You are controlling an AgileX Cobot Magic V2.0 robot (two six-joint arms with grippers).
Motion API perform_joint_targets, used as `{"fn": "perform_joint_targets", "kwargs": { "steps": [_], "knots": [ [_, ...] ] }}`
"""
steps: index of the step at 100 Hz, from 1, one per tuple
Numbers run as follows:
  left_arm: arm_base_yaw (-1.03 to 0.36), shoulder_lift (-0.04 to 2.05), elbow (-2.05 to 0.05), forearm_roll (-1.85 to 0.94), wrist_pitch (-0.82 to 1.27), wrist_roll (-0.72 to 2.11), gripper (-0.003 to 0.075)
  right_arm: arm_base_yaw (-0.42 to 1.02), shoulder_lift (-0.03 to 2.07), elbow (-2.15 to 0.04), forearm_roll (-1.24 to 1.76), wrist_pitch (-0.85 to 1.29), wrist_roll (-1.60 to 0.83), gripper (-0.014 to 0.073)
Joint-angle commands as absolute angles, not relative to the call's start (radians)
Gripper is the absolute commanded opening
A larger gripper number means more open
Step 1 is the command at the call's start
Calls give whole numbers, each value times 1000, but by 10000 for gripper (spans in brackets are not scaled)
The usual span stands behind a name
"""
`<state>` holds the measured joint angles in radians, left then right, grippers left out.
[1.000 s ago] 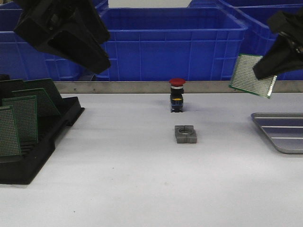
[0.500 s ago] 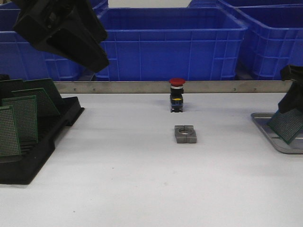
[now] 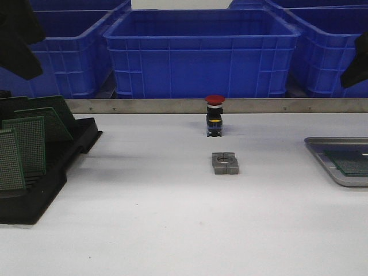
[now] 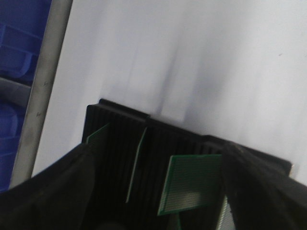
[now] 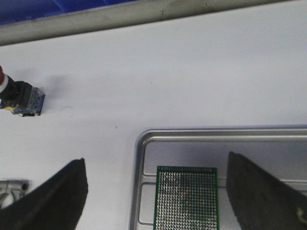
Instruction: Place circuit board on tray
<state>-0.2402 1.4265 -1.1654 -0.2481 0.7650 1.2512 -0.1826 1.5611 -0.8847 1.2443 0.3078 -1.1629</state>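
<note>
A green circuit board [image 3: 351, 163] lies flat in the silver-grey tray [image 3: 319, 144] at the table's right edge. In the right wrist view the board [image 5: 186, 199] rests on the tray's ribbed bottom [image 5: 144, 143], free of both fingers. My right gripper [image 5: 154, 191] hangs open above it, the fingers wide apart on either side of the board. In the front view only a dark part of the right arm [image 3: 357, 63] shows high at the right edge. My left gripper [image 4: 156, 191] is open and empty over the black rack [image 4: 120, 124].
The black slotted rack [image 3: 52, 167] at the left holds several upright green boards [image 3: 26, 144]. A red-capped push button [image 3: 215, 115] and a grey metal block [image 3: 225, 163] stand mid-table. Blue crates [image 3: 201, 52] sit behind a metal rail [image 3: 172, 106].
My right gripper came down with the board, let it go flat on the tray and rose away. The left arm swung left, mostly out of the front view.
</note>
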Motion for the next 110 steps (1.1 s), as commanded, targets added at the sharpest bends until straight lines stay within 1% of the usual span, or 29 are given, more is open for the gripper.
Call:
{"fn": "perform_joint_targets", "kwargs": {
  "steps": [1,13,31,40,62,75,110],
  "knots": [
    [-218,1410,-1192,-216,672,1240,512,-191,1493,-914,1271,305,-1173,610],
    [-203,1446,-1196,-162,616,1240,497,-191,1476,-914,1271,328,-1173,610],
    [-203,1520,-1214,-52,611,1240,379,-191,1474,-914,1271,337,-1173,610],
    [-203,1562,-1239,-16,604,1240,349,-191,1474,-914,1272,338,-1173,610],
    [-203,1644,-1313,-44,603,1240,347,-191,1474,-914,1274,318,-1173,610],
    [-206,1657,-1313,-42,643,1240,347,-191,1474,-914,1274,306,-1173,610],
    [-206,1710,-1313,-74,658,1240,347,-191,1474,-914,1274,297,-1173,610]
  ]
}}
